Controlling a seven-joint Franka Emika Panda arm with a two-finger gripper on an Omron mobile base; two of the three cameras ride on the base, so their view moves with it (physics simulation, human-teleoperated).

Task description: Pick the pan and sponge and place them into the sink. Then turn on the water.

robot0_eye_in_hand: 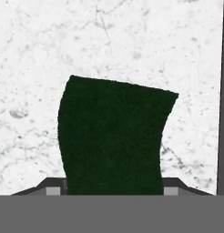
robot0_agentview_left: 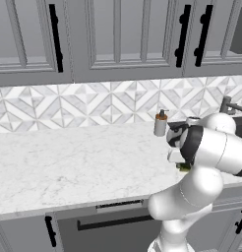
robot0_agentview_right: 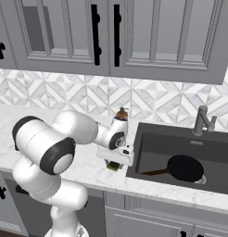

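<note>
Pan (robot0_agentview_right: 184,167) lies in the sink (robot0_agentview_right: 153,141), near the drain, handle pointing toward the basin's left wall. First placement looks done.

Sponge (robot0_agentview_right: 113,165) is not yet in: it sits on the counter (robot0_agentview_right: 88,171) near the front edge, just beside the sink's left rim. Hand view: dark green face up, long axis running away from the gripper (robot0_agentview_right: 114,163).

Fingers straddle the sponge; whether they grip it, cannot tell. No water at the faucet (robot0_agentview_right: 200,121).
</note>
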